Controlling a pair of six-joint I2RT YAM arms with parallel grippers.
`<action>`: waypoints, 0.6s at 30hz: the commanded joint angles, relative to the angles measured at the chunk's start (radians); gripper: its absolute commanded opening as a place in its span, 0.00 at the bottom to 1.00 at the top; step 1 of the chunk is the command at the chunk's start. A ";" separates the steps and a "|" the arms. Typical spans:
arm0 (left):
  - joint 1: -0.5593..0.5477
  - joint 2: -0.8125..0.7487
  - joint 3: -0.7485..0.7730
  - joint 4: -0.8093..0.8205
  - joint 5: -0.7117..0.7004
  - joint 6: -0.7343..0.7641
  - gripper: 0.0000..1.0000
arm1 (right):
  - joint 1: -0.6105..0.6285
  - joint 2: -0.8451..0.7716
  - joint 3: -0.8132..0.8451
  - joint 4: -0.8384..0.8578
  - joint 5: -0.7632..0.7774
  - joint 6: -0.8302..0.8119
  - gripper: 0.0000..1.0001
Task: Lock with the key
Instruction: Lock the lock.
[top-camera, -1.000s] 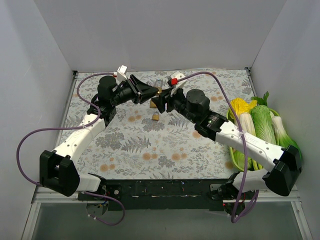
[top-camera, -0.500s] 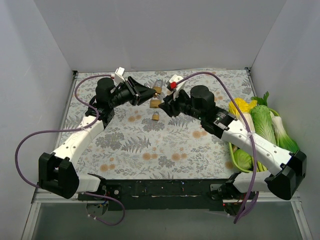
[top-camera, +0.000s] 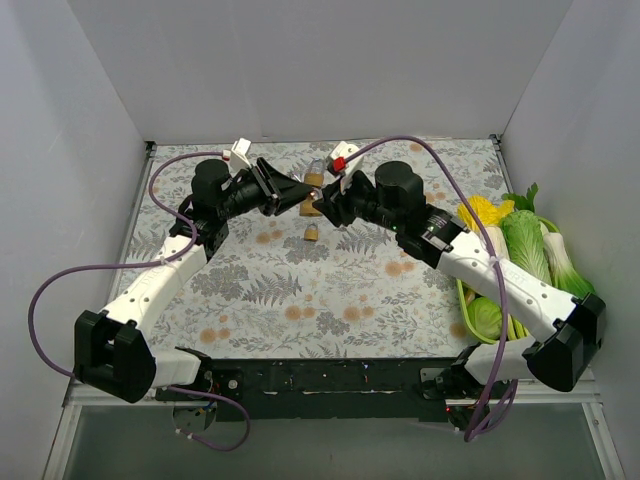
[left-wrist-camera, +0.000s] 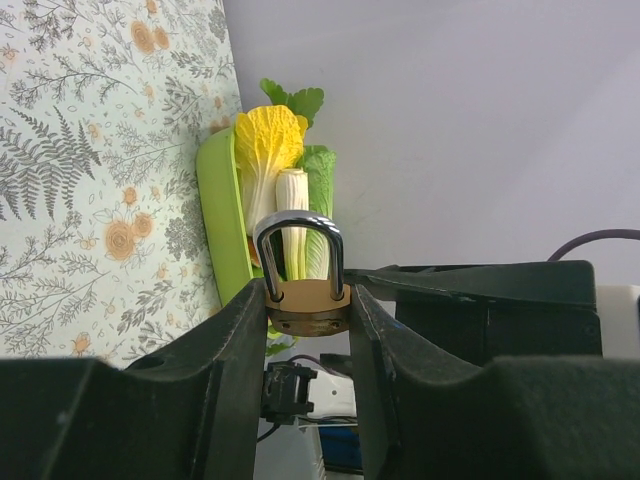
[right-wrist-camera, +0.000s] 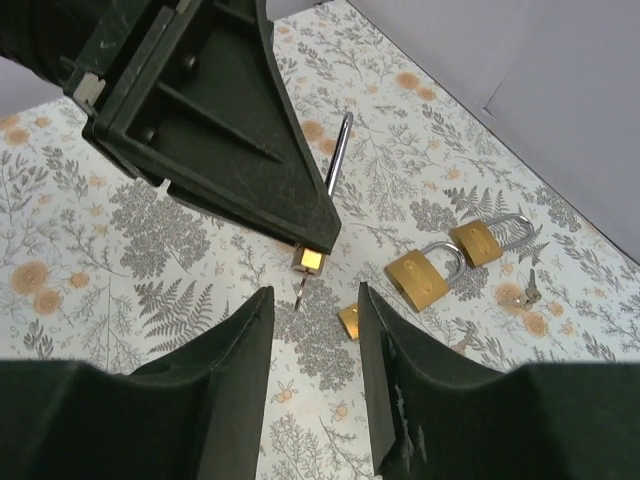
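Seen from the right wrist, the tiny thin silver-white metal key (right-wrist-camera: 300, 293) is 1 slim sliver poking down from the underside of a brass padlock with a steel shackle (right-wrist-camera: 311, 260). That padlock is pinched at the tip of the black left gripper (right-wrist-camera: 318, 240). The right gripper (right-wrist-camera: 314, 300) is partly spread, 1 finger on each side of the key, clear of it and holding nothing. On the fern-patterned counter (right-wrist-camera: 180, 290) lie 3 more padlocks: a larger loose padlock (right-wrist-camera: 418, 278) touching a second loose padlock (right-wrist-camera: 478, 242), and 1 smallest padlock (right-wrist-camera: 350, 320) apart from them. A small grey metal piece (right-wrist-camera: 524, 290) lies beside the pair, too small to identify. That makes 4 padlocks. From the left wrist, the left gripper's 2 fingers clamp the padlock's body, its shackle upright with both legs running into the brass, and the key is hidden. Behind stands 1 lime-green plastic tray (left-wrist-camera: 215, 200) of pale napa cabbages (left-wrist-camera: 270, 150). From above, the 2 grippers meet tip to tip over the far middle of the counter, with the tray at its right edge.
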 joint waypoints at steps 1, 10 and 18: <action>-0.007 -0.045 -0.002 0.000 -0.012 0.017 0.00 | 0.008 0.025 0.062 0.029 0.017 -0.018 0.42; -0.010 -0.029 0.002 0.010 -0.011 0.008 0.00 | 0.016 0.057 0.089 -0.005 0.041 -0.036 0.30; -0.010 -0.026 -0.001 -0.003 -0.041 0.017 0.00 | 0.019 0.056 0.084 -0.012 0.040 -0.051 0.01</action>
